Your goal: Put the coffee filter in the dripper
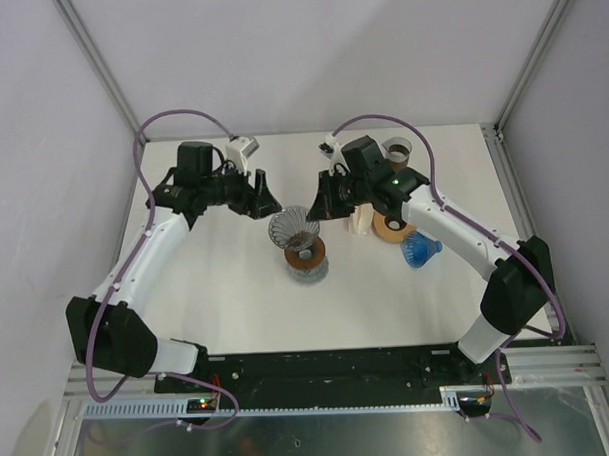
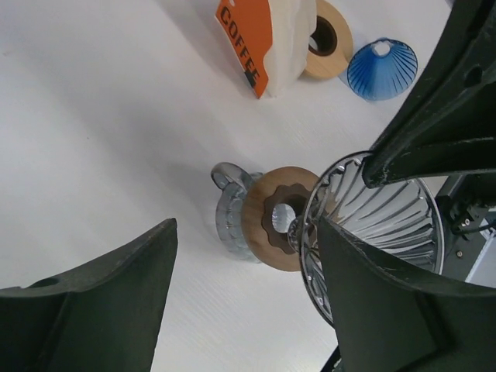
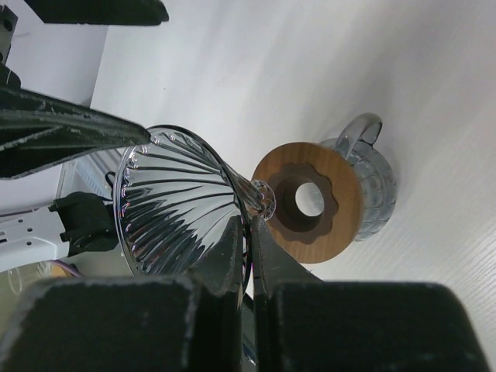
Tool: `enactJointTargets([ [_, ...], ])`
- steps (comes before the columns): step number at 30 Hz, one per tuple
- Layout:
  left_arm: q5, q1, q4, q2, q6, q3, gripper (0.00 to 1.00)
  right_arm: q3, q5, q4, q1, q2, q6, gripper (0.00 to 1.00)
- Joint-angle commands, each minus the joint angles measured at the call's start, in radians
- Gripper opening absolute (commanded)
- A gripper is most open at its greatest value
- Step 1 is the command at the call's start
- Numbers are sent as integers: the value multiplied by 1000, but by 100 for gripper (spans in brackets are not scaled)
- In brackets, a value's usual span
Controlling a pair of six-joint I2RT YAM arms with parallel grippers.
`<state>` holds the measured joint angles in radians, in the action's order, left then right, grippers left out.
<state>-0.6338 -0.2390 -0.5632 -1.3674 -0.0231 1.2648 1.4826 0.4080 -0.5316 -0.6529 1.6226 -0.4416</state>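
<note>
A clear ribbed glass dripper cone (image 1: pixel 293 227) hangs tilted just above a wooden collar (image 1: pixel 306 253) that sits on a glass base with a handle (image 3: pixel 370 180). My right gripper (image 3: pixel 249 232) is shut on the cone's wall (image 3: pixel 174 209); it also shows in the top view (image 1: pixel 315 210). My left gripper (image 1: pixel 266 203) is open and empty beside the cone, with its right finger (image 2: pixel 387 310) close against the cone's rim (image 2: pixel 380 221). An orange and white pack marked COFFEE (image 2: pixel 265 39) stands behind. No loose filter shows.
A blue dripper cone (image 1: pixel 420 249) lies at the right next to a second wooden ring (image 1: pixel 393 228). A clear cup with something brown in it stands at the back. Cage posts and walls ring the white table (image 1: pixel 217 291).
</note>
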Motion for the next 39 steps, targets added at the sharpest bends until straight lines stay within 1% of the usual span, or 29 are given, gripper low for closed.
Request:
enactJointTargets([
  [1, 1, -42, 9, -9, 15, -13, 76, -27, -5, 54, 7, -39, -11, 0],
  [4, 3, -65, 8, -22, 14, -26, 71, -37, -5, 59, 8, -33, -9, 0],
  [9, -5, -79, 8, -39, 10, -49, 58, -48, -9, 68, 9, -26, -2, 0],
  [12, -4, -85, 9, -42, 1, -62, 55, -50, 0, 73, 14, -21, 0, 0],
  [14, 7, -90, 9, -44, -6, -70, 52, -51, 3, 76, 15, -18, 0, 0],
  [18, 19, -102, 9, -57, -13, -80, 41, -54, 0, 81, 18, -9, 6, 0],
  [20, 19, -107, 9, -63, -11, -80, 37, -54, 0, 85, 20, -5, 10, 0],
  [23, 13, -110, 8, -66, -6, -73, 29, -55, -1, 85, 24, -1, 16, 0],
  [28, 2, -109, 9, -73, -2, -76, 10, -63, -9, 70, 31, 10, 22, 0],
  [31, -3, -109, 9, -83, 0, -81, 2, -68, -15, 65, 34, 15, 25, 0],
  [34, -7, -110, 8, -89, 2, -83, 0, -71, -22, 55, 37, 19, 29, 0],
  [39, -21, -112, 8, -91, 6, -85, 0, -71, -21, 46, 40, 6, 20, 0],
])
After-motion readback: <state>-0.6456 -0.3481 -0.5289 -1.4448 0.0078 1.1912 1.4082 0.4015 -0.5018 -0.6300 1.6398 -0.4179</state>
